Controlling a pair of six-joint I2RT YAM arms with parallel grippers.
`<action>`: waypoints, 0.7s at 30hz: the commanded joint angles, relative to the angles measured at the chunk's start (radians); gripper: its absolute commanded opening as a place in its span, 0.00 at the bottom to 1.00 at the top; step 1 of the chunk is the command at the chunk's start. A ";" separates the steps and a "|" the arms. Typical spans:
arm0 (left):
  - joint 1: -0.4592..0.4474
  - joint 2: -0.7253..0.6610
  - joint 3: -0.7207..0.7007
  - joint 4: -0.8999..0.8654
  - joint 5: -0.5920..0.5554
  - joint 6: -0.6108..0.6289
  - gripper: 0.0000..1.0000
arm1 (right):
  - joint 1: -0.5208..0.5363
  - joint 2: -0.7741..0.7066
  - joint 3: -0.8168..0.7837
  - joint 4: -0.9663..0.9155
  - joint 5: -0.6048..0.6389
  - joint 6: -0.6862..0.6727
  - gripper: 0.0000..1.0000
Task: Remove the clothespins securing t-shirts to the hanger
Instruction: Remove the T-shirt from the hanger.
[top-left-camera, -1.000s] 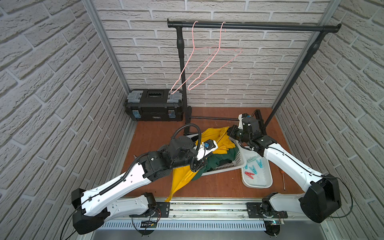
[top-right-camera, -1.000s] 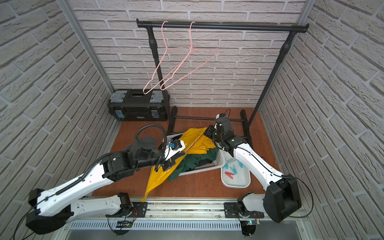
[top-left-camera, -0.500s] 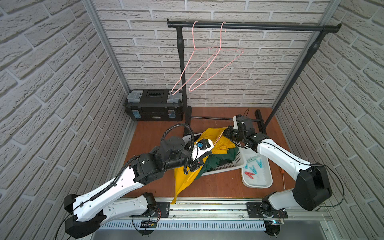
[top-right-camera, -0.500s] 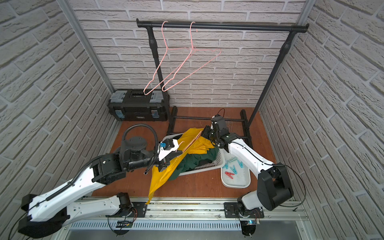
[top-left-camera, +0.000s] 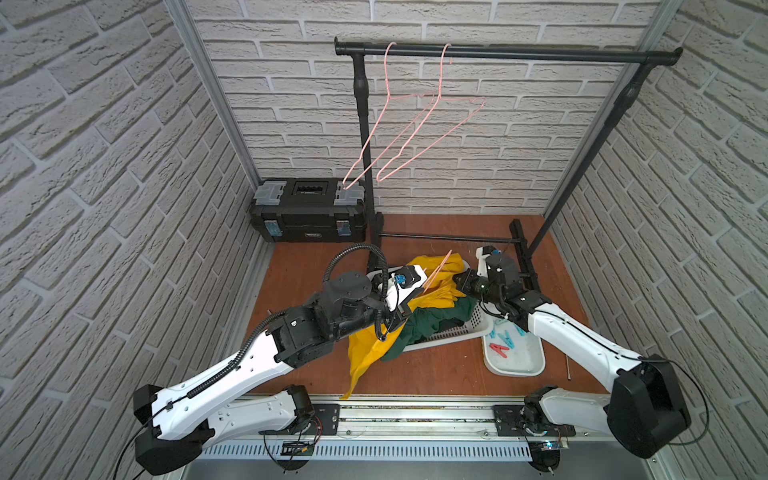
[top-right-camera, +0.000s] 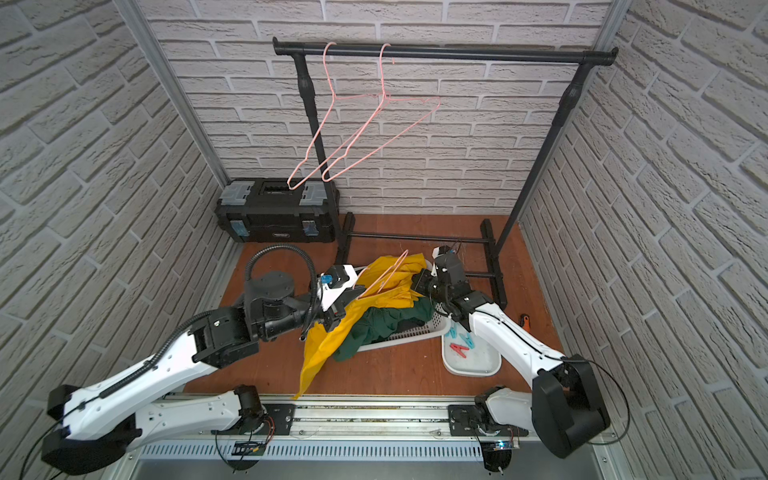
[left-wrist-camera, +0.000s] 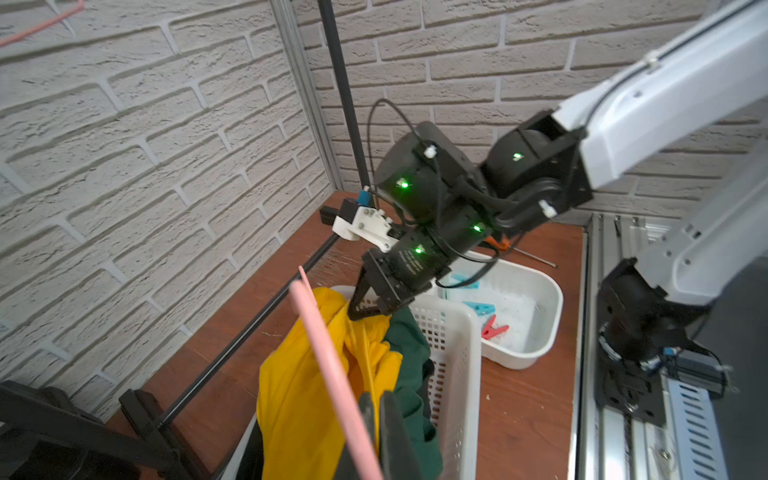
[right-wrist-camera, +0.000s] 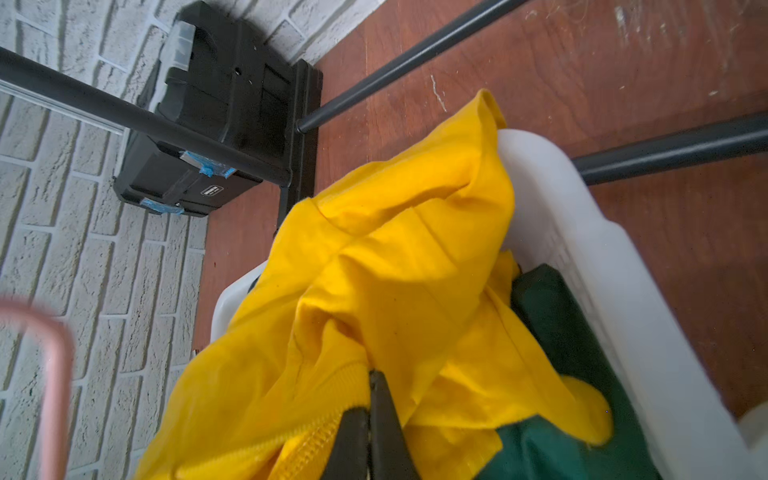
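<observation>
The clothespins (top-left-camera: 508, 336) lie in the white tray (top-left-camera: 515, 372), and none shows on the yellow t-shirt (top-left-camera: 440, 291), which is draped over the pink hanger (top-left-camera: 436, 270) above the basket (top-left-camera: 457, 332). The left gripper (left-wrist-camera: 376, 405) is clenched on the hanger wire and the right gripper (left-wrist-camera: 365, 309) on yellow cloth. It seems best to hold the hanger steady and draw the cloth aside slowly, checking the folds for a hidden pin.

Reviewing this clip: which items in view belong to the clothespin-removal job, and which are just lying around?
Job: clothespins in white tray, yellow t-shirt, green t-shirt, raised pink hanger.
Lying about: black toolbox, orange-handled screwdriver, two bare hangers on the rail.
</observation>
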 joint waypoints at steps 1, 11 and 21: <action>0.029 0.063 0.076 0.133 -0.086 -0.013 0.00 | -0.010 -0.093 -0.045 0.009 0.047 -0.018 0.03; 0.153 0.292 0.208 0.293 -0.108 -0.110 0.00 | -0.010 -0.249 -0.129 -0.051 0.052 -0.030 0.03; 0.188 0.487 0.334 0.386 -0.125 -0.106 0.00 | -0.013 -0.203 -0.122 -0.036 -0.026 -0.043 0.31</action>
